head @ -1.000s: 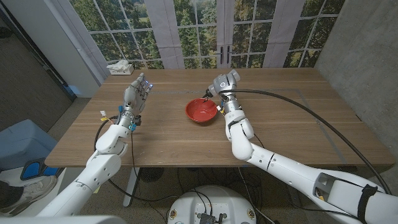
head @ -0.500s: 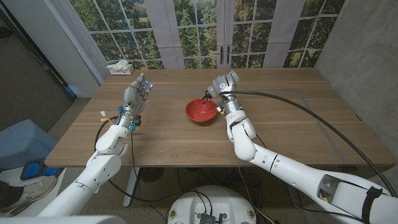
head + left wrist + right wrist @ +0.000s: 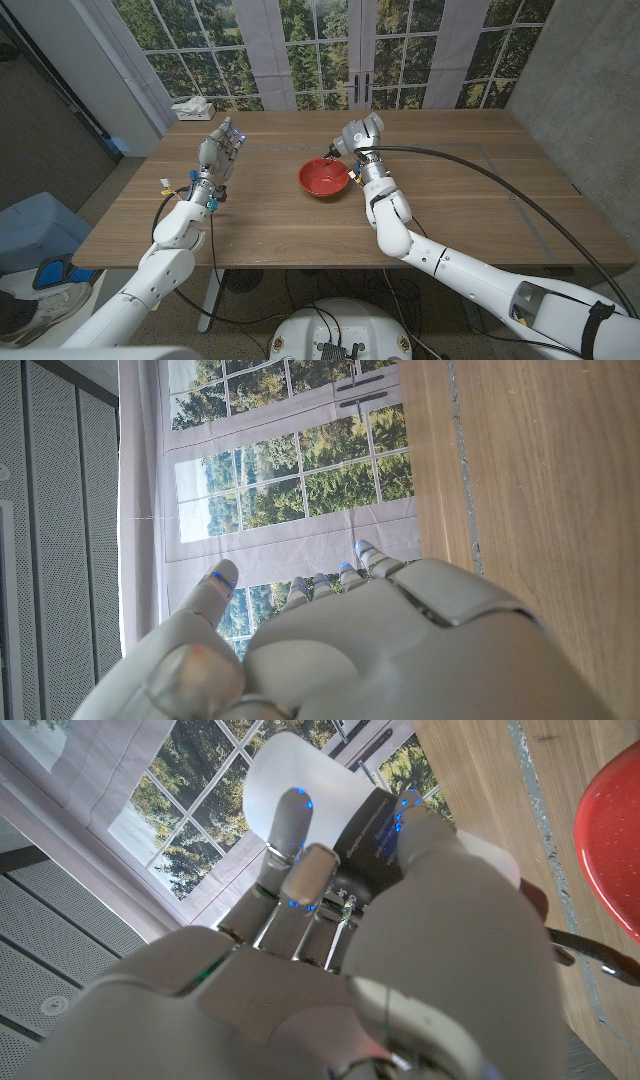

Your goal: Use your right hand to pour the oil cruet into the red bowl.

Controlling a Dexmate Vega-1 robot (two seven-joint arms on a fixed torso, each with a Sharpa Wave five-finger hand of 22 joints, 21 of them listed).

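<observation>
From the head we look down over the wooden table (image 3: 300, 220) toward the windows (image 3: 320, 45). Our wrist cameras sit close behind each hand, both turned, facing those same windows (image 3: 290, 490) (image 3: 190, 820) with table (image 3: 540, 510) (image 3: 500, 790) alongside.

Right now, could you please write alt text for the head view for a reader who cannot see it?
The robot's right hand holds a white oil cruet tilted over the rim of a round red bowl at the middle of a wooden table. The left hand is raised over the table's left side, holding nothing.
</observation>
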